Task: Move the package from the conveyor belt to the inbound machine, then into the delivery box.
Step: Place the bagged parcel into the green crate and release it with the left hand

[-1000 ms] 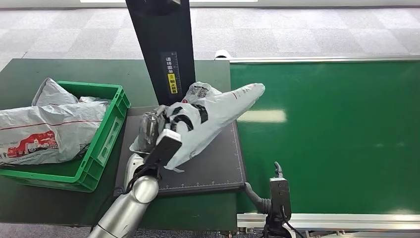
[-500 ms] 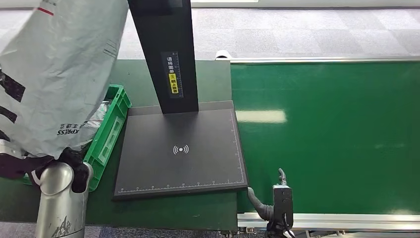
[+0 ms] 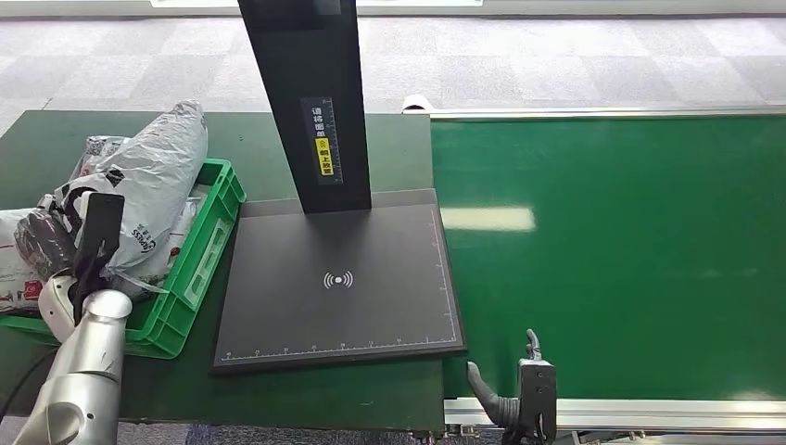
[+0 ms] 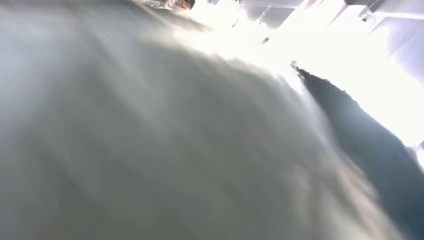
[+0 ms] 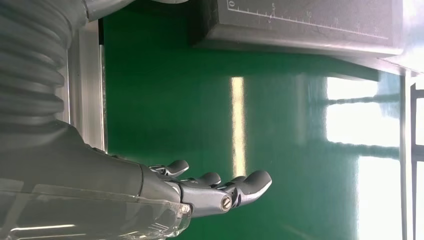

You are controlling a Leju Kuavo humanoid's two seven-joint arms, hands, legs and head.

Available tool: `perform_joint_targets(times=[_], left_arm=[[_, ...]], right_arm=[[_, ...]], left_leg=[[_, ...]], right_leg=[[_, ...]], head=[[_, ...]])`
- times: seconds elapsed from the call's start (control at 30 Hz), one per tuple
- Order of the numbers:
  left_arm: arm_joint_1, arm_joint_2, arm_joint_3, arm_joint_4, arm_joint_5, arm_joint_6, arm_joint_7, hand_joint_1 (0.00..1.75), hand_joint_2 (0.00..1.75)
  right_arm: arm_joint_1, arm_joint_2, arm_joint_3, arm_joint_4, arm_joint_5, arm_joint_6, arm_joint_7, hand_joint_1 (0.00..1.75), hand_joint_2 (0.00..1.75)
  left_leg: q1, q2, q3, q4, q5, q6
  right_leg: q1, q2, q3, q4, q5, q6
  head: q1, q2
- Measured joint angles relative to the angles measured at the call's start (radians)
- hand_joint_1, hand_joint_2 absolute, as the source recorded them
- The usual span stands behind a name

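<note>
At the left of the head view, the grey plastic courier package is gripped by the left hand above the green plastic delivery crate (already holding another bag). It should be lowered fully inside before release. The right hand is held empty, fingers extended

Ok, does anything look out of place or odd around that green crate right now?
Somewhat. The grey package held by the left hand sits tilted, its top poking well above the green crate rim rather than lying flat inside. Another package already in the crate hangs out past its left side.
</note>
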Motion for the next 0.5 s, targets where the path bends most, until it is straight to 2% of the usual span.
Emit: perform_joint_targets(times=[0.1,0.2,0.27,0.33,0.4,0.5], left_arm=[[-0.045,0.018,-0.005,0.108,-0.092,0.0,0.106,1.73,1.75],[-0.063,0.03,-0.009,0.161,-0.161,0.0,0.167,1.7,1.75],[-0.072,0.033,-0.009,0.184,-0.179,0.0,0.174,1.42,1.75],[-0.085,0.036,-0.008,0.209,-0.161,-0.001,0.152,0.61,1.75],[-0.098,0.039,0.001,0.233,-0.111,-0.005,0.107,0.01,1.75],[-0.114,0.039,0.033,0.252,0.024,-0.01,-0.015,0.0,1.75]], right_arm=[[-0.001,-0.005,0.014,-0.006,-0.001,-0.006,0.006,0.0,1.75],[0.0,-0.011,0.026,-0.009,-0.005,-0.014,0.009,0.0,1.75],[0.0,-0.015,0.033,-0.009,-0.012,-0.019,0.009,0.0,1.75],[0.001,-0.019,0.039,-0.009,-0.024,-0.026,0.006,0.0,1.75],[0.001,-0.024,0.047,-0.009,-0.037,-0.033,0.0,0.0,1.75],[0.001,-0.032,0.059,-0.008,-0.059,-0.051,-0.007,0.0,1.75]], left_leg=[[0.0,0.0,0.005,-0.001,-0.001,0.0],[0.0,0.001,0.008,-0.004,-0.001,-0.002],[0.0,0.001,0.01,-0.005,0.0,-0.003],[0.0,0.0,0.011,-0.006,0.002,-0.004],[0.0,-0.001,0.013,-0.006,0.003,-0.005],[0.0,-0.004,0.014,-0.007,0.004,-0.005]], right_leg=[[0.0,0.0,0.004,0.0,-0.001,0.0],[0.0,0.001,0.006,0.0,-0.001,-0.002],[0.0,0.001,0.007,0.0,0.0,-0.002],[0.0,0.001,0.008,0.0,0.0,-0.003],[0.0,-0.001,0.009,0.0,0.0,-0.003],[0.0,-0.003,0.01,0.0,0.0,-0.003]], head=[[0.0,0.0],[0.0,0.0],[0.0,0.0],[0.0,0.0],[0.0,0.0],[0.0,0.0]])
